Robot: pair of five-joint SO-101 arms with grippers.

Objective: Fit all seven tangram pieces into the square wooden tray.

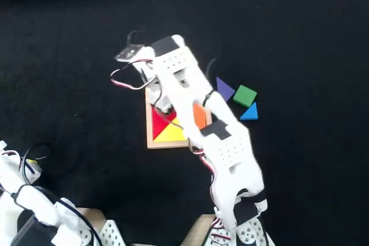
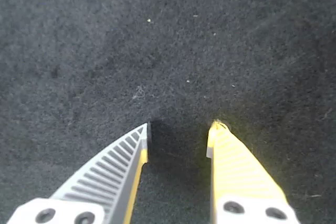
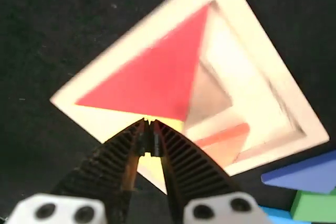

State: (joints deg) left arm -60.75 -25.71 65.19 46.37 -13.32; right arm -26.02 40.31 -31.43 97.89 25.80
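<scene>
Table [image 1: 69, 84]: I am seeing black, felt-like cloth covering it.

Square wooden tray [image 1: 161, 144]: it is lying flat near the table's middle, its pale walls running parallel to the table's edges.
- A smooth red triangle [image 1: 159, 119] is sitting in it, with its long side along the wall facing the left edge. Its square corner is pointing at the tray's centre.
- A yellow triangle [image 1: 170, 135] is lying against the red one, long side along the wall facing the arms' edge, apex also pointing inward.
- An orange piece [image 1: 199, 114] is resting in the recess toward the right edge. It is partly covered, so I cannot tell its outline.
- Bare wood is showing in the rest of the recess.

Loose pieces: a purple triangle [image 1: 223, 89], a green square [image 1: 245, 95] and a blue triangle [image 1: 249, 112] are lying close together on the cloth, just beside the tray toward the right edge.

Right arm [image 1: 230, 148]: white perforated plastic, stretching from the near edge over the tray. The right tool [image 3: 150, 128] is hanging above the yellow triangle, its black ribbed fingers [image 3: 181, 156] pressed tip to tip with nothing between them.

Left arm [image 1: 34, 205]: it is sitting at the near left corner. The left tool [image 2: 178, 137] is hanging over bare cloth, jaws standing apart and gripping nothing.
</scene>
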